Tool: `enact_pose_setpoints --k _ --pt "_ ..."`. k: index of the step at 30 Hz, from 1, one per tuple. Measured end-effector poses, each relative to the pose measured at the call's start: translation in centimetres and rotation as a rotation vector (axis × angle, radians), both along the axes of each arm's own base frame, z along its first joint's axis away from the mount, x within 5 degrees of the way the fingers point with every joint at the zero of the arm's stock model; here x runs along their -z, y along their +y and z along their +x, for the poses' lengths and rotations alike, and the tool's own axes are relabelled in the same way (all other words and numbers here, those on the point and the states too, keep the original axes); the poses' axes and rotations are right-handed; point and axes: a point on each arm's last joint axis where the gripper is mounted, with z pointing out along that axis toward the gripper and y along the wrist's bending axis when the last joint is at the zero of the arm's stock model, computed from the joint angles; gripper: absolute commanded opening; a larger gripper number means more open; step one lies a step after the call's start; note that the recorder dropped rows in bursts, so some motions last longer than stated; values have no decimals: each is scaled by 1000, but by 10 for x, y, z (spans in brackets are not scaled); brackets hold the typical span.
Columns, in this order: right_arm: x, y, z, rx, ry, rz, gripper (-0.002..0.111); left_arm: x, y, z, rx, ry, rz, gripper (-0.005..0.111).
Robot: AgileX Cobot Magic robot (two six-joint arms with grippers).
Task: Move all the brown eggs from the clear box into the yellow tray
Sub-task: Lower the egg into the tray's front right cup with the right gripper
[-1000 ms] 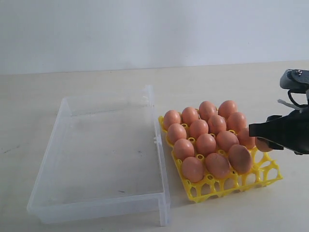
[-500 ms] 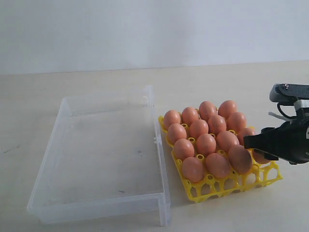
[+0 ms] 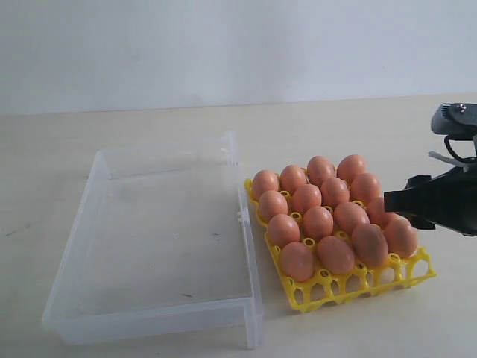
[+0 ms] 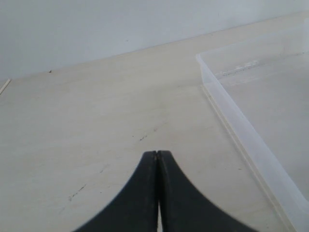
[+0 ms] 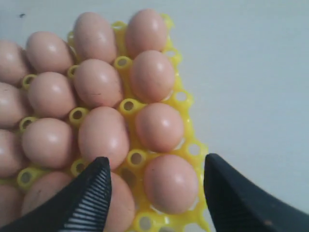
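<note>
Right wrist view: jaws apart above brown eggs (image 5: 159, 126) in yellow tray (image 5: 136, 165).

At the right edge of the exterior frame, the right gripper (image 3: 389, 200) is a matte black wedge tapering to a blunt point. Above it, in the upper right, sits a grey housing (image 3: 453, 121) with rounded corners and a small bright screw (image 3: 460, 110) on top. A thin white cable (image 3: 440, 158) and a black cable (image 3: 452, 151) loop below the housing. Close up, one finger (image 5: 87, 203) has a finely ribbed face; the other finger (image 5: 241, 203) is smooth with faint specks. The left gripper (image 4: 157, 154) has two smooth black fingers curving to narrow tips.
</note>
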Motion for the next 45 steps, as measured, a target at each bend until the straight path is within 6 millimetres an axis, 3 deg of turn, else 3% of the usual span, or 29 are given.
enact_pose_setpoints --k 3,7,17,25,33,45 --pt "-9 18 1 -99 6 -30 54 0 0 0 0 0 0 0" --pt "-1 43 8 -191 92 -70 58 0 0 0 0 0 0 0" --pt "19 48 10 -238 204 -136 60 0 0 0 0 0 0 0" --pt "32 51 14 -245 228 -145 31 0 0 0 0 0 0 0" --pt "32 51 14 -245 228 -145 0 0 0 0 0 0 0 0" --pt "9 52 15 -247 97 -101 0 0 0 0 0 0 0 0"
